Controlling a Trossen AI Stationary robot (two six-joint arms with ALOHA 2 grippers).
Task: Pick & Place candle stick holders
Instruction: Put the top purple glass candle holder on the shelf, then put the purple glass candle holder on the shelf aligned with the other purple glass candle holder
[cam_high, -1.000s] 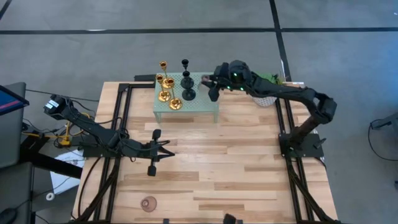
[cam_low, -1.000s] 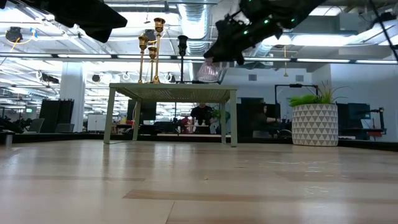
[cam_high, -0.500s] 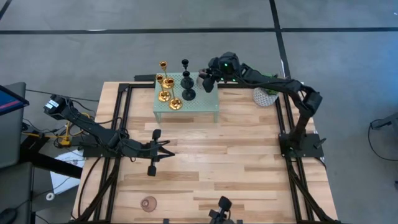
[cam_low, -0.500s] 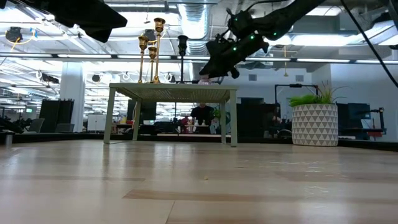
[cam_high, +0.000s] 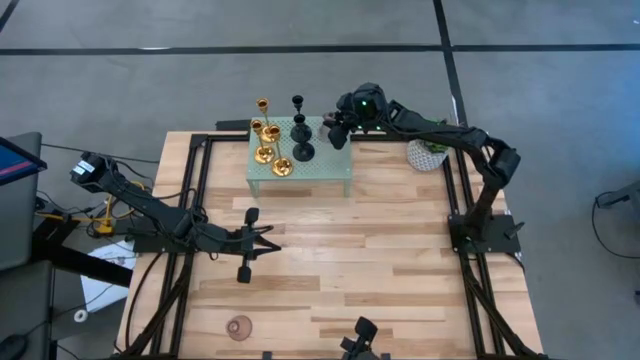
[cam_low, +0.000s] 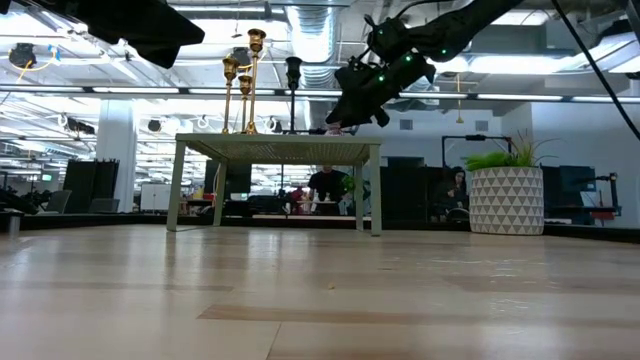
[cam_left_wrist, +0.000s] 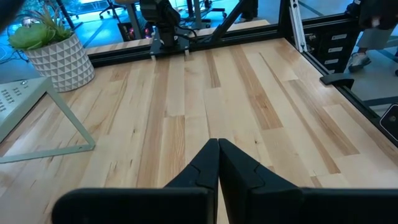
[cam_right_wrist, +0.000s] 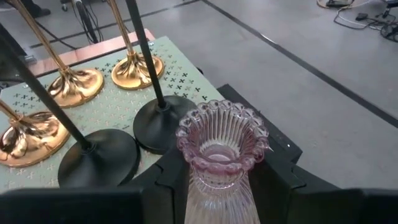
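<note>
Here we take the small green stand (cam_high: 300, 176) on the wooden counter (cam_high: 380, 260) as our landmark. Well in front of it and toward the left, the left tool (cam_high: 268, 243) is held well above the counter; in its own wrist view its two dark fingers (cam_left_wrist: 218, 163) meet in a closed point. Nearer the front edge, far from the stand, we see a small pinkish round thing (cam_high: 239, 325) on the wood, too small to tell its shape.

On the stand's left part, the gold holders (cam_high: 266, 135) are shiny, with flared round bases and slim stems standing upright; the low view shows their long axes vertical. Beside them toward the middle, the black holders (cam_high: 300, 130) are matte, each a flat disc base with a thin upright rod. Exactly how many gold ones there are we cannot settle, since stems and bases overlap from above.

At the stand's right rear corner, the right tool (cam_high: 338, 130) is clamped on the pink glass holder (cam_right_wrist: 221, 149). It is translucent, ribbed, with a scalloped rim, and its open mouth faces the wrist camera, close beside the nearest black base. Its lower part is cut off by the fingers, so we cannot tell whether it touches the stand.

To the right of the stand sits a potted plant (cam_high: 428, 153).
</note>
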